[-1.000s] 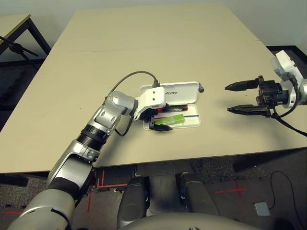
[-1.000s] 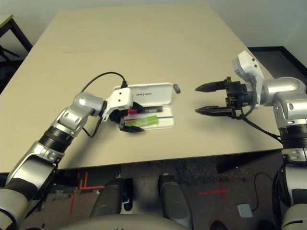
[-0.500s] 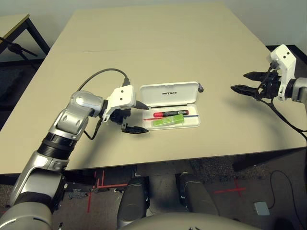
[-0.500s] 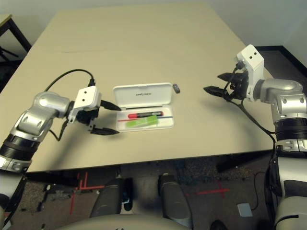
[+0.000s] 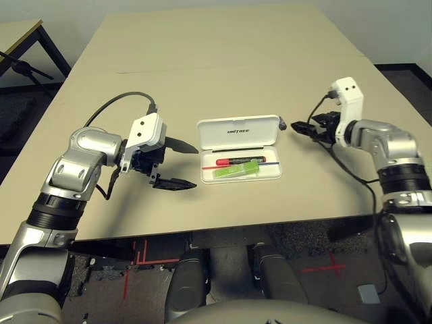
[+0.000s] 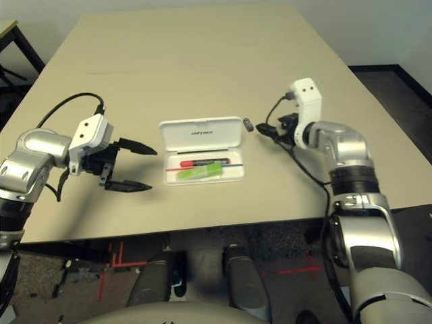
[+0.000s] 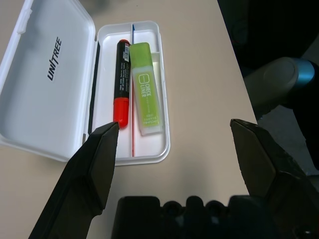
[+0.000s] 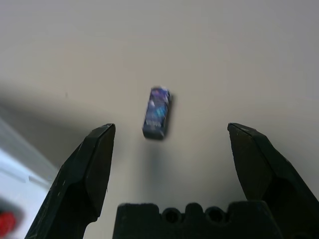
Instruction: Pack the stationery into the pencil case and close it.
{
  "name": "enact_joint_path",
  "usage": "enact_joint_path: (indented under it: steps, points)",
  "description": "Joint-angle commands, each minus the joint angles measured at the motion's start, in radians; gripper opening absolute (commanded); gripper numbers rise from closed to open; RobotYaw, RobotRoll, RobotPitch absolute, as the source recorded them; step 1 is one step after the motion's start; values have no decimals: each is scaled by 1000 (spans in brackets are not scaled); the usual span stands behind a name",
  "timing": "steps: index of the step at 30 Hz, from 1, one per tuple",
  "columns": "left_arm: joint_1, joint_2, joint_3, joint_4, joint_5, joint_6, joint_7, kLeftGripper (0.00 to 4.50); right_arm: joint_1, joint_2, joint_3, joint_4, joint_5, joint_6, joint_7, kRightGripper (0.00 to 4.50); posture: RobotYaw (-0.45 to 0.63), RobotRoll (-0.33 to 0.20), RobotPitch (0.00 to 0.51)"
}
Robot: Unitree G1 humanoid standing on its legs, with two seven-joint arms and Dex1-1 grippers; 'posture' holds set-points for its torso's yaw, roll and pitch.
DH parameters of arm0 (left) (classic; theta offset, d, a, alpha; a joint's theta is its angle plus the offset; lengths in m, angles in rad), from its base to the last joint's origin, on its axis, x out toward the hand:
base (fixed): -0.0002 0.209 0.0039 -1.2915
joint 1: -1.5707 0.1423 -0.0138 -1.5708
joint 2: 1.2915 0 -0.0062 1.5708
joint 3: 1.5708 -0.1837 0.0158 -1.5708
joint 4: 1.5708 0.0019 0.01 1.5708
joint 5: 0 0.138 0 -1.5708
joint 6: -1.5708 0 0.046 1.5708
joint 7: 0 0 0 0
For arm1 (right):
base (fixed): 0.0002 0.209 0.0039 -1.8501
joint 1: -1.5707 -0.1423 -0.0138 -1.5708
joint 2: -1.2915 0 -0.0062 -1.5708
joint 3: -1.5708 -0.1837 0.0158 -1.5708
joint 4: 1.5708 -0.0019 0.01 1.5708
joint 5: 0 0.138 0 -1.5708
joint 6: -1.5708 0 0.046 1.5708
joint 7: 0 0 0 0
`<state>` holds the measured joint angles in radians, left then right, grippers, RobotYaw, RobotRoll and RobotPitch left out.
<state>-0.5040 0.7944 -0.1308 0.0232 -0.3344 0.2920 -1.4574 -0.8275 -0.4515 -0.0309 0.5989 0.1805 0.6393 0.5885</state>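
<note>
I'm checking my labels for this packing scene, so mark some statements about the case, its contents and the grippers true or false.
1. The case is open. True.
2. The red marker lies outside the case. False: it lies inside, beside the green stick.
3. The small dark piece is on the table. True.
4. The right gripper is shut on the dark piece. False: it is open, holding nothing.
5. The left gripper is open. True.
</note>
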Motion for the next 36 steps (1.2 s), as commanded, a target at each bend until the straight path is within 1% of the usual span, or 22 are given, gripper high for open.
enact_joint_path:
  steps: [1, 4, 10, 11, 12, 14, 15, 21, 22, 26, 30, 32, 36]
  points:
    - [-1, 3, 8, 7, -12, -3, -3, 4486, -36, 29, 23, 104, -46, -53, -41, 4500, -7, 0, 114]
    - [5, 8, 12, -1, -14, 5, 0, 4486, -67, 59, 33, 180, -64, -92, -45, 4500, 4, 0, 113]
    - [23, 17, 18, -17, -14, 12, 8, 4486, -106, 100, 20, 326, -87, -162, -75, 4500, 17, 0, 112]
    - [24, 17, 19, -18, -15, 15, 10, 4500, -112, 105, 13, 352, -88, -175, -83, 4075, 18, 0, 112]
    - [25, 17, 20, -20, -15, 16, 12, 4500, -117, 109, 7, 382, -87, -186, -92, 3926, 20, 0, 113]
    - [29, 17, 20, -25, -16, 20, 15, 4500, -125, 115, 1, 428, -93, -214, -112, 3149, 22, 0, 114]
    - [31, 18, 19, -28, -17, 23, 16, 4500, -129, 116, -2, 442, -94, -222, -115, 2829, 22, 0, 115]
    - [34, 20, 19, -33, -18, 29, 20, 4500, -149, 116, -15, 473, -91, -245, -108, 499, 18, 0, 116]
    - [34, 20, 19, -34, -19, 30, 20, 4500, -151, 114, -16, 473, -92, -248, -105, 317, 17, 0, 115]
    - [33, 18, 17, -33, -16, 28, 23, 4500, -160, 95, -22, 446, -88, -238, -73, 318, 13, 0, 115]
    - [29, 16, 16, -29, -14, 26, 23, 4500, -159, 22, -3, 364, -94, -185, 26, 318, 9, 0, 115]
    - [29, 18, 17, -28, -14, 24, 23, 4500, -145, -30, 18, 302, -103, -146, 90, 318, 9, 0, 117]
    - [35, 21, 22, -28, -16, 24, 24, 4500, -83, -185, 83, 111, -99, -16, 301, 318, -1, 0, 119]
